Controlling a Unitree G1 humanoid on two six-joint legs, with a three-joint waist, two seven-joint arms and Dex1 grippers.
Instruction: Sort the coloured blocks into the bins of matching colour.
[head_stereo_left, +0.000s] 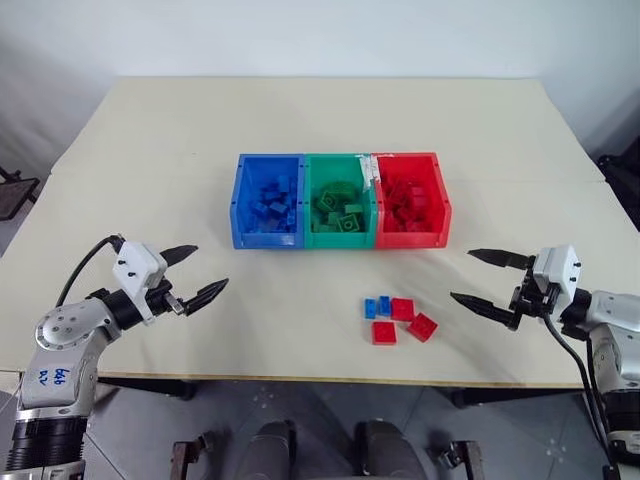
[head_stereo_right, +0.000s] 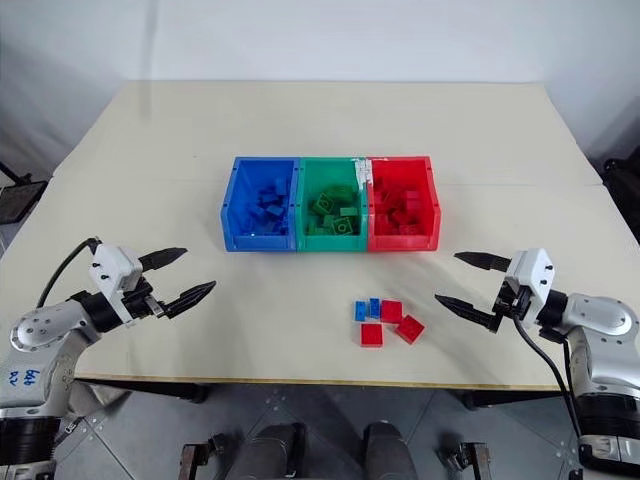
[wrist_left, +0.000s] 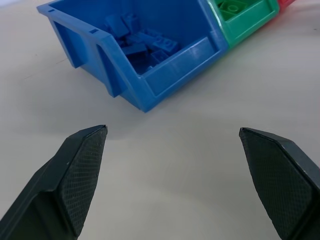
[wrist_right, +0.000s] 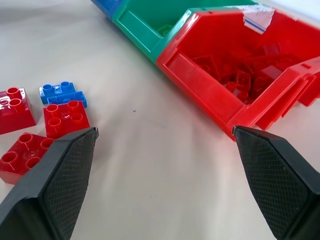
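From the head camera, a big cream table (head_stereo_left: 320, 120) holds three plastic bins joined in a row: a blue bin (head_stereo_left: 267, 200) on the left, a green bin (head_stereo_left: 339, 201) in the middle and a red bin (head_stereo_left: 411, 199) on the right. Each one has bricks of its own colour inside. In front of the red bin, nearer the robot, lie the loose toy bricks: two small blue bricks (head_stereo_left: 377, 306) side by side, and three red square bricks (head_stereo_left: 402, 309) close around them. The left gripper (head_stereo_left: 195, 274) floats over the table's left side with its two black fingers wide apart, holding nothing. The right gripper (head_stereo_left: 482, 278) floats on the right, near the loose bricks, also wide open and empty.

The left wrist camera looks past its fingers (wrist_left: 75, 175) at the blue bin.

The right wrist camera looks past its fingers (wrist_right: 65, 180) at the red bin and the loose bricks.
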